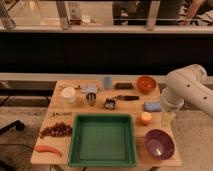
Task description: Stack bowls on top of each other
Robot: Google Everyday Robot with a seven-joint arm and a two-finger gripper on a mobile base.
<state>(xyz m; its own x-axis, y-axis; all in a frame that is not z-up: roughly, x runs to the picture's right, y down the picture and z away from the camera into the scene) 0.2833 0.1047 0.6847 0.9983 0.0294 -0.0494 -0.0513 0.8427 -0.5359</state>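
The orange-red bowl (pixel 146 83) sits upright at the back right of the wooden table (pixel 60 105). The dark purple bowl (pixel 159 143) sits upright at the front right corner, next to the green tray. The two bowls are apart. My white arm (pixel 187 87) comes in from the right. My gripper (pixel 168 116) hangs below the wrist at the table's right edge, between the two bowls and just right of an orange ball (pixel 145 118). It touches neither bowl.
A green rectangular tray (pixel 102 140) fills the front middle. A white cup (pixel 68 94), metal cup (pixel 91 98), blue-grey cup (pixel 107 81), blue sponge (pixel 152 106), dark utensil (pixel 127 97), grapes (pixel 55 130) and red pepper (pixel 47 149) lie around it.
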